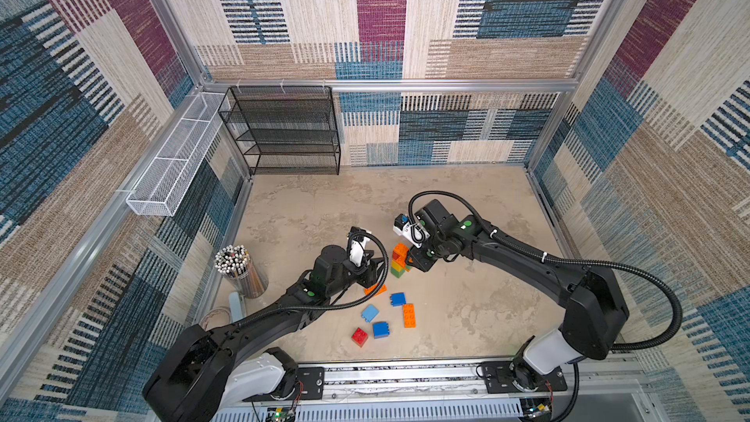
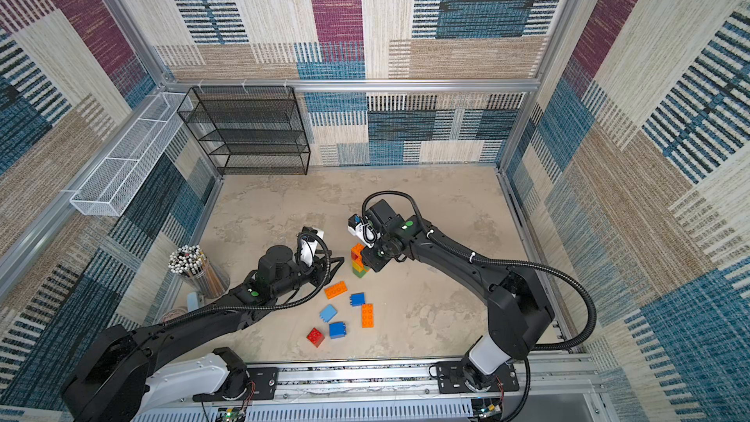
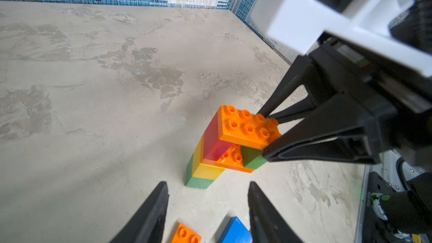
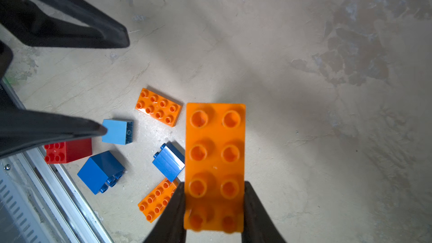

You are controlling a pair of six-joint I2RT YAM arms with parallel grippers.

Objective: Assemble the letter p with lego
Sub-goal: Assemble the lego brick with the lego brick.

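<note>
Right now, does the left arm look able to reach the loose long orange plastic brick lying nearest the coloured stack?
Probably yes. The left arm's fingers stand open and empty close to that long orange plastic brick, and nothing covers it. The right arm's fingers grip the stack's top orange brick.

bricks: glossy, smooth moulded plastic
table: matt, mottled, plaster-like, lightly rough
walls: rough woven cloth, carpet-like
rack: black metal mesh, matt
basket: white-coated wire mesh
rails: bare brushed metal, dull sheen
left fingers: matt black plastic
</note>
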